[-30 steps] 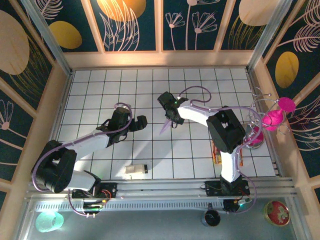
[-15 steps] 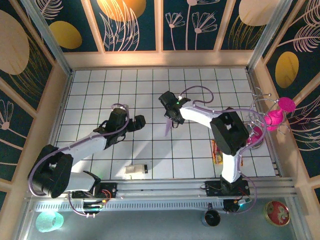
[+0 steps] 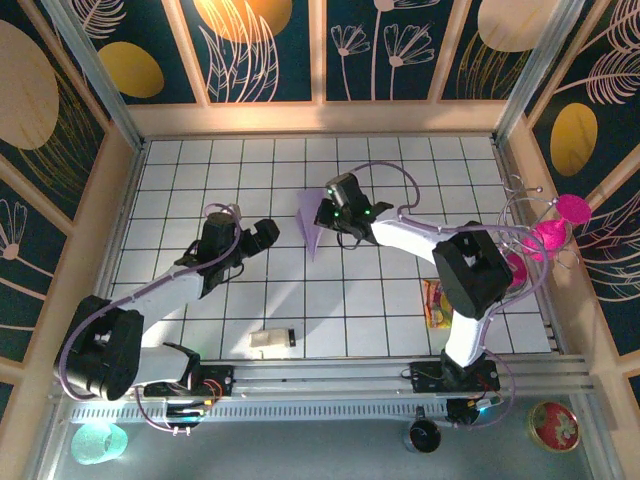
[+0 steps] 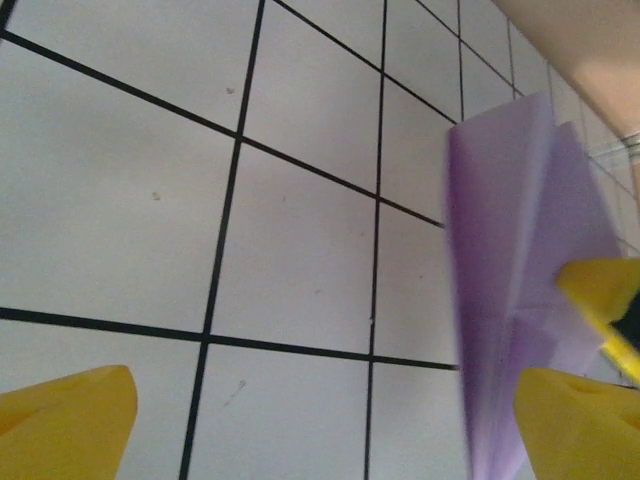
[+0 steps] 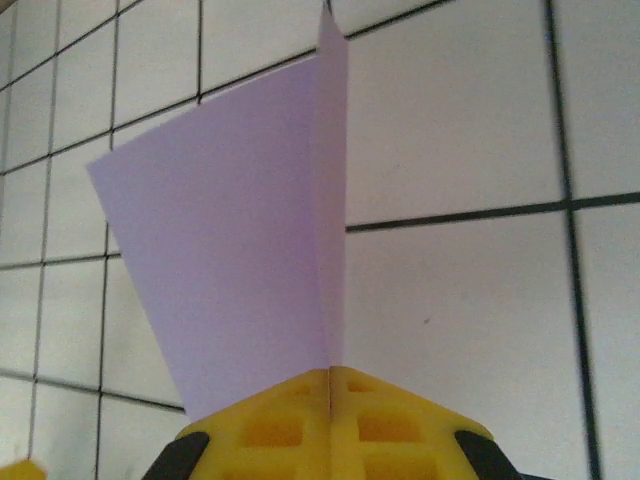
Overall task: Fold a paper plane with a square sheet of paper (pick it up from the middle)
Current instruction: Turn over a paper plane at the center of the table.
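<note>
Folding looks finished or nearly so: the lilac sheet is already a creased, pointed paper plane (image 3: 311,228), held up rather than lying flat. The right claw (image 3: 328,212) is clenched on its centre fold, jaws pressed tight together, and the plane sticks straight out in front of that claw with one wing fanned sideways. The left claw (image 3: 262,236) hangs released, jaws wide, near the right claw, with the plane between them. What seems left is a last touch-up or setting it down.

Readable text: none.
Snack packet (image 3: 436,304): coloured print, too small to read.
Round tin (image 3: 553,425): red pattern, no legible wording.
</note>
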You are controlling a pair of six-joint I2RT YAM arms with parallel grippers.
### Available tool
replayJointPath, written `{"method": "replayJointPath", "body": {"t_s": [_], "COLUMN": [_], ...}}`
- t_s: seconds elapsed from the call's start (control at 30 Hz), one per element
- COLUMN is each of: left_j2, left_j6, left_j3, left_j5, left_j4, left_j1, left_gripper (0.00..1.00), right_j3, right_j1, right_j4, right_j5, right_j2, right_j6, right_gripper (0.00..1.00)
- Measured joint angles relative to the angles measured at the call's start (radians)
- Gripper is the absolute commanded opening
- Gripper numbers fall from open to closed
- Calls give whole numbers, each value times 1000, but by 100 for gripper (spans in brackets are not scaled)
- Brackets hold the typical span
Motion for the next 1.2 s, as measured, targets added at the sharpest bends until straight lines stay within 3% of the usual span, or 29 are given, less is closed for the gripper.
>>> {"method": "replayJointPath", "body": {"t_s": [0.17,0.33,0.63,0.8,0.97,1.2], "left_j2": [73,173,300,351,427,492], "left_j6": [-40,-104,-150,-150,-149,-152], "left_j3": [0,2,61,123,195,261], "left_j5": [72,166,296,308,310,310], "left_j4": [51,121,169,169,158,139], "left_j1": [2,2,0,-19,-48,-74], "left_gripper": [78,67,58,55,45,39], "right_j3": [-107,-193,-280,-294,-310,-321], "right_j1": [-53,-98,-118,-152,-171,-171], "right_j4": [190,310,418,452,458,472], "right_j5": [-202,-315,-381,-394,-397,-414], "right_j2": [19,44,62,62,62,62], "right_j6": [-11,-4,35,39,39,39], "right_gripper": [0,0,0,0,0,0]}}
